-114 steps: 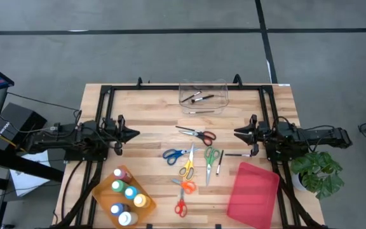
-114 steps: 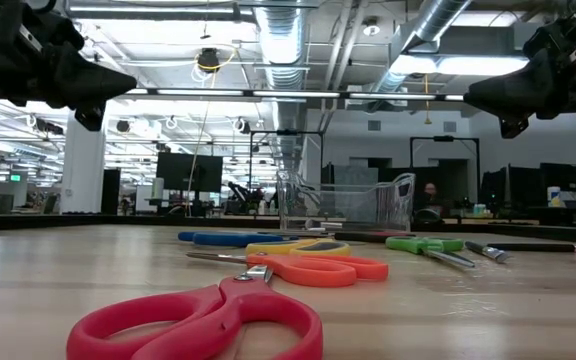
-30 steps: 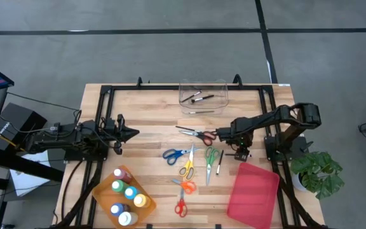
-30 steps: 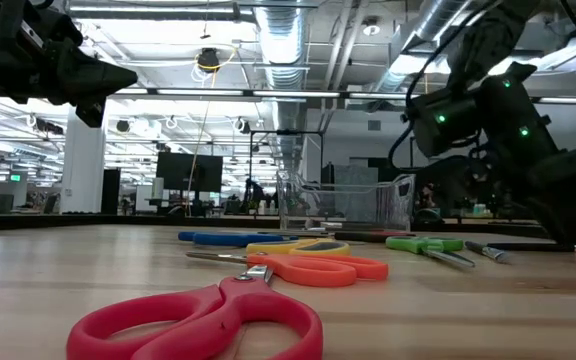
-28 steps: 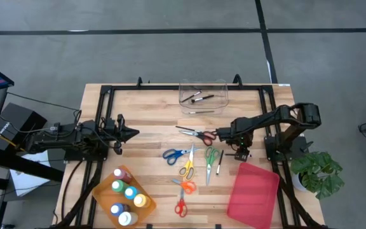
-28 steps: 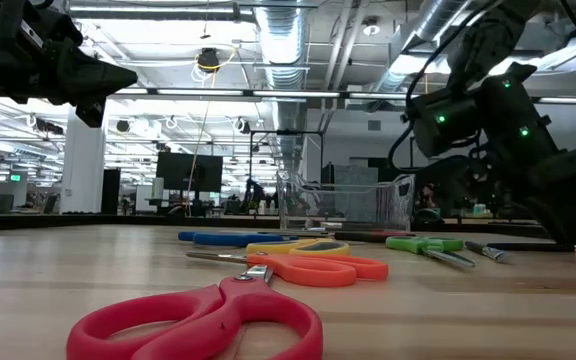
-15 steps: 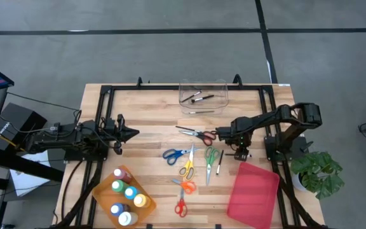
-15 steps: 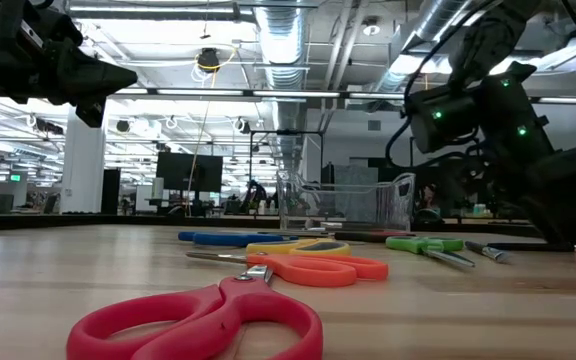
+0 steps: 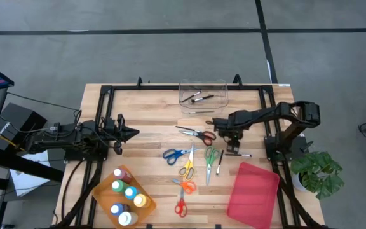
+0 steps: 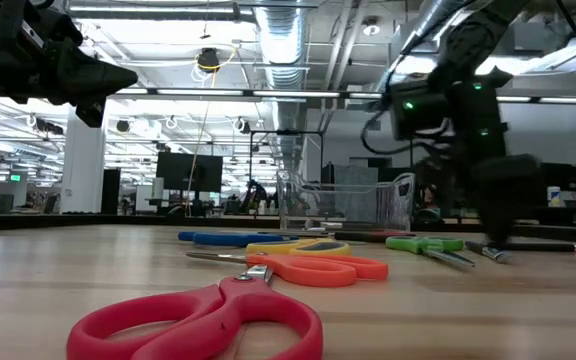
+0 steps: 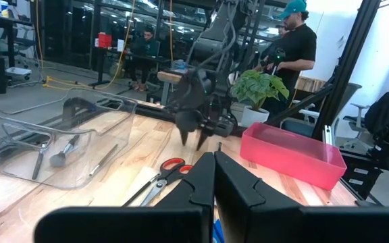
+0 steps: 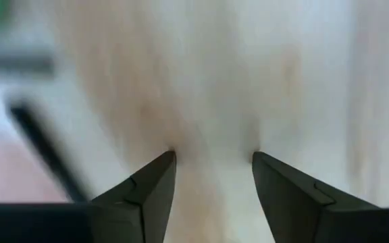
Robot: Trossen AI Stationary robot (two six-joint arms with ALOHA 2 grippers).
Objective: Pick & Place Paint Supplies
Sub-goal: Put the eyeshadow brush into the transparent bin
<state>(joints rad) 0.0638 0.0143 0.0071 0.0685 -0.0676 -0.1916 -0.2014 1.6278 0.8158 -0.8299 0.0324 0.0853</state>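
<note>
- Nearest, at the front edge of the pale wooden slatted table (image 9: 151,121), lie the red-handled scissors (image 10: 200,318), closest of all in the low view.
- Beside them toward the left arm, an orange tray (image 9: 100,191) holds upright small paint bottles (image 9: 124,193) in red, green, blue, yellow and white, with whitish caps.
- On the other side of the red-handled scissors sits a pink rectangular plastic bin (image 9: 254,191), open side up.
- Just beyond the red-handled scissors lie orange-handled scissors (image 9: 187,186), then yellow-handled (image 9: 187,166), blue-handled (image 9: 174,154) and green-handled scissors (image 9: 210,158), with a thin dark brush (image 9: 220,162) beside the green pair.
- The right gripper (image 9: 229,138) hangs low over the table beyond the green-handled scissors, its fingers (image 12: 147,192) spread with bare wood between them; a short dark marker (image 9: 237,154) lies near it.
- Silver-bladed scissors with red handles (image 9: 197,133) lie just beside that gripper, toward the left arm.
- The left gripper (image 9: 132,134) waits at the table's left side, its fingers (image 11: 238,185) pressed together on nothing.
- Farthest on the table, a clear plastic bin (image 9: 203,96) holds a few dark brushes (image 9: 200,98).
- Past the table, a potted green plant (image 11: 259,84) stands beside the frame.
- The room behind has grey floor, ceiling ducts, and a person in a dark shirt (image 11: 296,40).
</note>
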